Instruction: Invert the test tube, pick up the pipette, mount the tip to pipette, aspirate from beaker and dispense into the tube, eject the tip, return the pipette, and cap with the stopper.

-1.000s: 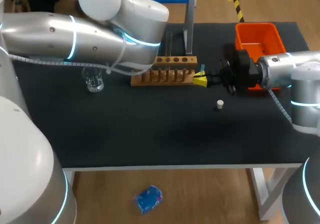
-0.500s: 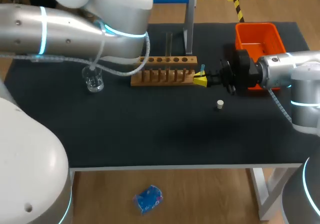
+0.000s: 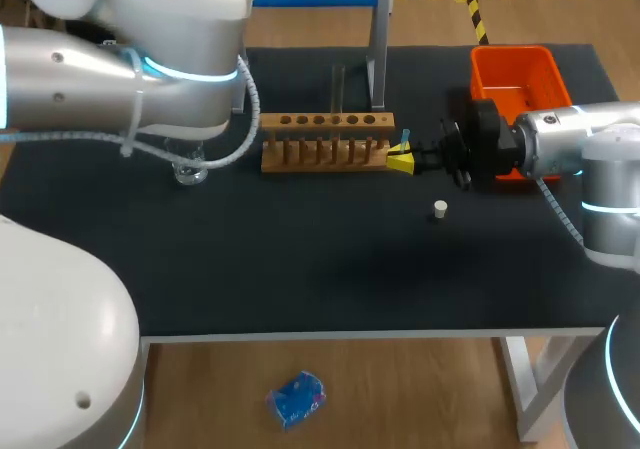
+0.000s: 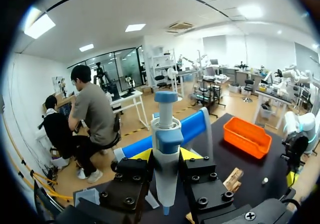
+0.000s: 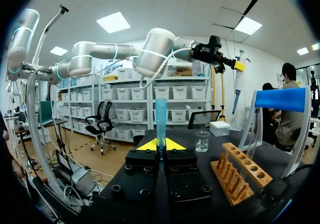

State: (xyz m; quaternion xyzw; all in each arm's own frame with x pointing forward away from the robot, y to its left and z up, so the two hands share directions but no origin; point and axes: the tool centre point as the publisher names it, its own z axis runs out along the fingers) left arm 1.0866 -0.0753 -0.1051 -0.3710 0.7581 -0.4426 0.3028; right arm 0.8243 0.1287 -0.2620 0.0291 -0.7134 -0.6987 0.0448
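Left gripper clamps pipette (both unseen in head view). Right gripper pinches pipette tip beside rack. Beaker half hidden behind left arm.

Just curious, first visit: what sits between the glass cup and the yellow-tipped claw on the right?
The wooden rack fills that stretch, between the glass cup and the right gripper, as the head view shows.
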